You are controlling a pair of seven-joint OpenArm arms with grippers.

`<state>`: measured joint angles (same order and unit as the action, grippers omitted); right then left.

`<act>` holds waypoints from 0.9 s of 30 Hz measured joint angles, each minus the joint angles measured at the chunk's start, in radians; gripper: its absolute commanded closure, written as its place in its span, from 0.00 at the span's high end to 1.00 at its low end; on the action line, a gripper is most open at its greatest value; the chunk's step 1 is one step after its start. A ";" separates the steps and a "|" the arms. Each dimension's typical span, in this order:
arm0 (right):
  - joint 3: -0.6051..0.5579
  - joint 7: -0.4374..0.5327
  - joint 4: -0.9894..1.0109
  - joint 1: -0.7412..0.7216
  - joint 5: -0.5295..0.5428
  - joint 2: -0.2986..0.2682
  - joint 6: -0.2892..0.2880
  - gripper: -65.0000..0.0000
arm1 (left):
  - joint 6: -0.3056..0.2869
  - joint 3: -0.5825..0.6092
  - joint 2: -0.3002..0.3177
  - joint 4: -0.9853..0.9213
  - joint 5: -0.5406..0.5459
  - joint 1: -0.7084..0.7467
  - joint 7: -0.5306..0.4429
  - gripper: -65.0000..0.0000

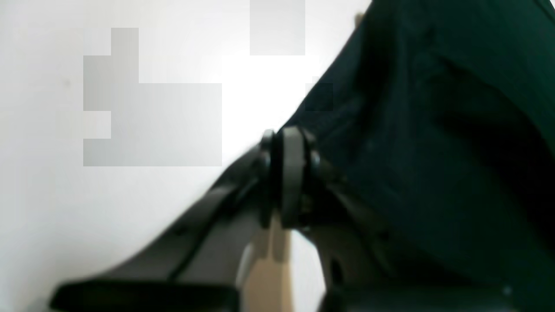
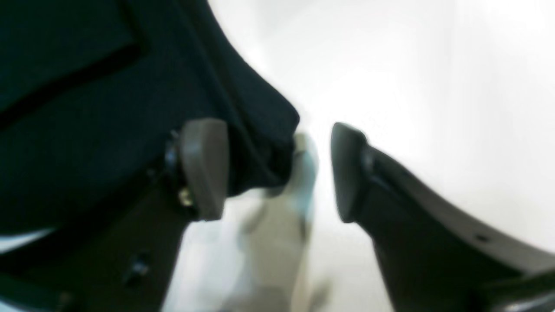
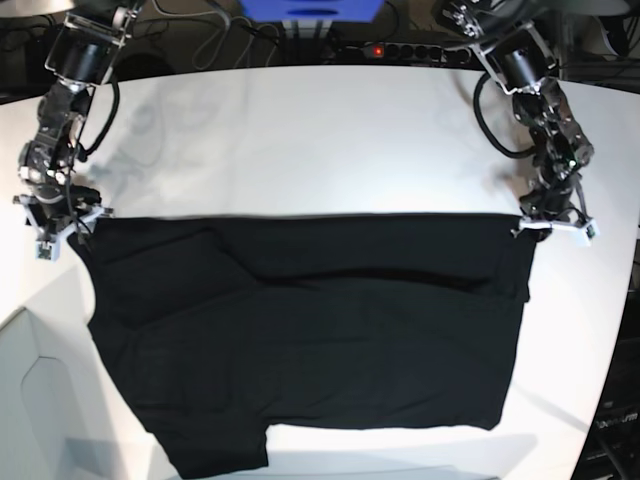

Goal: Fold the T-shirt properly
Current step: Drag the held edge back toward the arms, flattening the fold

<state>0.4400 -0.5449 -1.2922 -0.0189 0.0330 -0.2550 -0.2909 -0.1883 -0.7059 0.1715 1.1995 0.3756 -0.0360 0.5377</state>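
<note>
The black T-shirt lies spread on the white table, with a straight folded edge along its far side. My left gripper is at the shirt's far right corner. In the left wrist view its fingertips are pressed together, shut where the edge of the dark cloth meets them. My right gripper is at the far left corner. Up close it stands open, with the corner of the cloth reaching in between the grey pad and the dark finger.
Behind the table are a blue box, a power strip and loose cables. The table's curved edge runs close past the shirt at the right and at the front left.
</note>
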 measured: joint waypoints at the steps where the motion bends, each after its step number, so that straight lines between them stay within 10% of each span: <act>1: -0.001 0.006 0.007 0.000 0.003 0.000 -0.001 0.32 | -0.001 0.000 0.000 0.000 0.006 0.006 -0.008 0.00; 6: -0.004 0.030 -0.006 0.030 0.005 0.000 -0.002 0.00 | -0.011 -0.001 0.002 0.021 0.006 0.039 -0.005 0.00; 16: -0.003 -0.095 -0.267 0.144 -0.034 0.008 -0.009 0.00 | 0.007 -0.035 -0.019 0.278 -0.024 0.169 0.080 0.00; 27: -0.063 -0.225 -0.365 -0.039 -0.013 -0.088 -0.020 0.00 | 0.004 -0.031 0.016 0.382 -0.017 0.099 0.087 0.00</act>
<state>0.3775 -0.7696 -1.6577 -0.0582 0.0196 -0.3428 -0.3107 -0.1841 -0.7364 0.1871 1.5814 0.3588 0.0628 0.6247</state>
